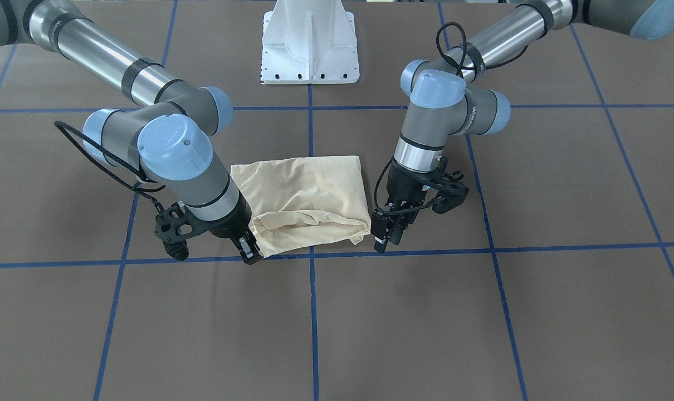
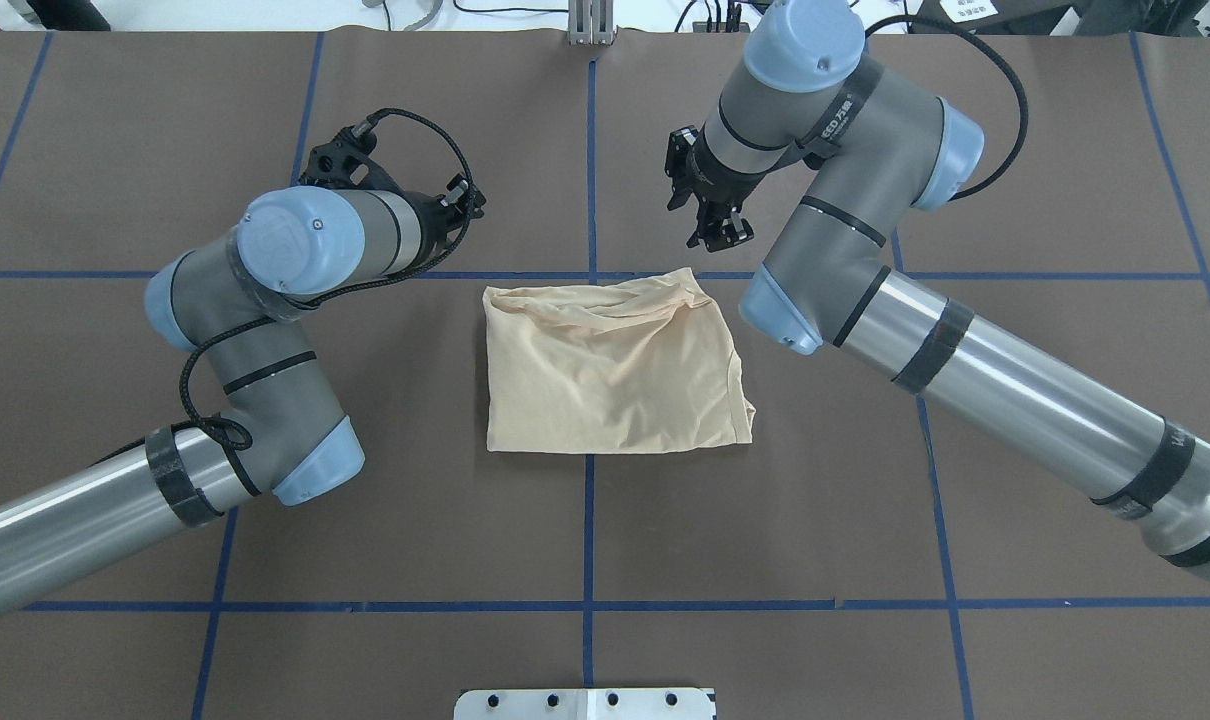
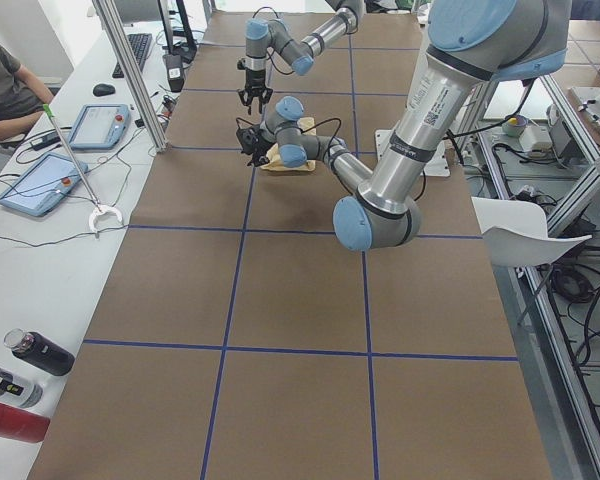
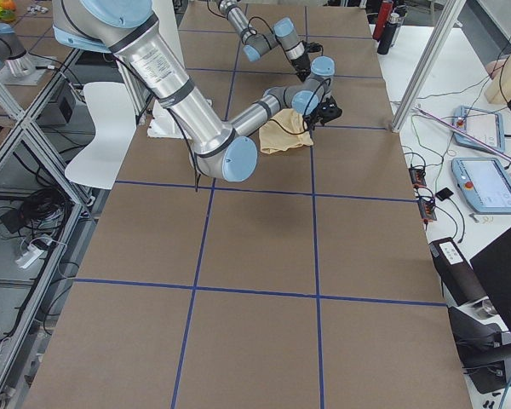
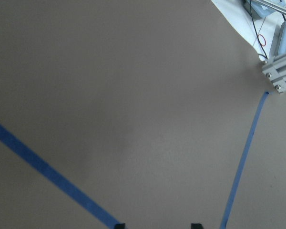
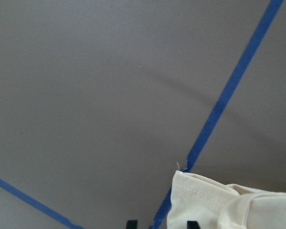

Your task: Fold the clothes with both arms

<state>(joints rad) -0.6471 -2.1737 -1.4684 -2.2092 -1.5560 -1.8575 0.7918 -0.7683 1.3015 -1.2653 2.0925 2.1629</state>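
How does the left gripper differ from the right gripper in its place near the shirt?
The right gripper is right at one corner of the shirt; the left gripper stands a little apart from the other corner. The right wrist view shows cloth beside the fingertips; the left wrist view shows table and blue tape but no cloth. Both are open, hold nothing and hang by the shirt's edge far from the robot.

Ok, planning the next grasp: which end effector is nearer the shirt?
Right. The right end effector hangs at a far corner of the shirt, cloth showing in its wrist view; the left end effector stands off the other far corner, viewing table but no cloth.
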